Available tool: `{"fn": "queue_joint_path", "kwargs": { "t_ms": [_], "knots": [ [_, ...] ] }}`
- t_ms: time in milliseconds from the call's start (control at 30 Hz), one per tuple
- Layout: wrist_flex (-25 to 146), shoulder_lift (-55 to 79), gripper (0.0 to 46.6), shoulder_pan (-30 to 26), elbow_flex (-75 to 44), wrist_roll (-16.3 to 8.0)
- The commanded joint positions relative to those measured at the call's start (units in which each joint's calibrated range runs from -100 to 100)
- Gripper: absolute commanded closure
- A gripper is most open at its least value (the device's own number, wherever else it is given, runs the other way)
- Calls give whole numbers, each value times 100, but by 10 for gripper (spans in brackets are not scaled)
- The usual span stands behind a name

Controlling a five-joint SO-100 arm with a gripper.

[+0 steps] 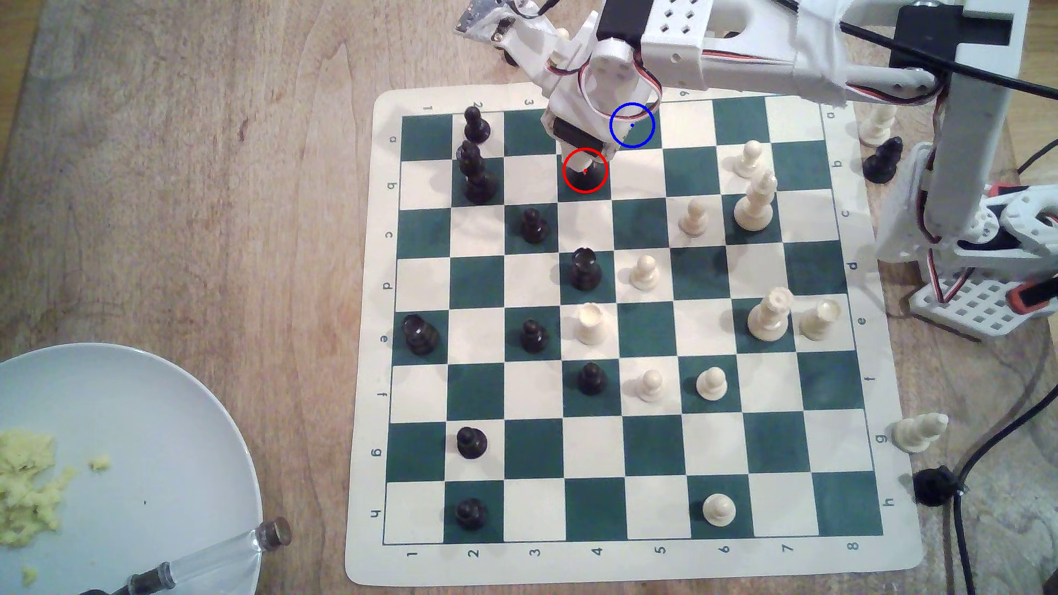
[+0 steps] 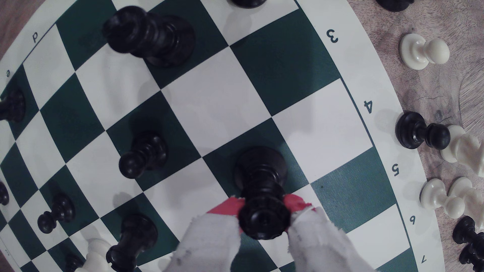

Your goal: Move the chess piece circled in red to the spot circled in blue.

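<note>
Wrist view has the hand (image 2: 264,222) closed narrow on the notched crown of the black piece (image 2: 262,188), its padded fingers (image 2: 209,235) pressing either side while the base sits on a dark green square.

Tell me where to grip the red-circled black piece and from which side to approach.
Grip the black piece at its notched crown or the slim neck beneath, coming from above: it stands upright on a wide base. The gripper already has its jaws flanking the crown.

Green-and-white checkered board (image 1: 833,395), cream border! Black rook (image 2: 262,193) under the red ring (image 1: 584,170), blue ring (image 1: 632,125) on green, red-tipped white gripper (image 2: 264,222), pale blue plate (image 1: 143,412).
</note>
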Motion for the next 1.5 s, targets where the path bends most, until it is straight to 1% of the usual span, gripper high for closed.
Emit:
{"fn": "queue_joint_path", "kwargs": {
  "t_ms": [0, 633, 733, 833, 967, 1200, 1300, 1467],
  "knots": [
    [42, -257, 405, -48, -519, 20],
    [591, -1335, 408, -24, -547, 34],
    [656, -1522, 407, 38, -420, 49],
    [664, -1862, 403, 54, -3, 54],
    [664, -2040, 404, 195, 269, 83],
    [664, -2108, 406, 492, 623, 210],
    [664, -2031, 406, 570, 650, 230],
    [402, -1794, 406, 860, 877, 327]
  ]
}}
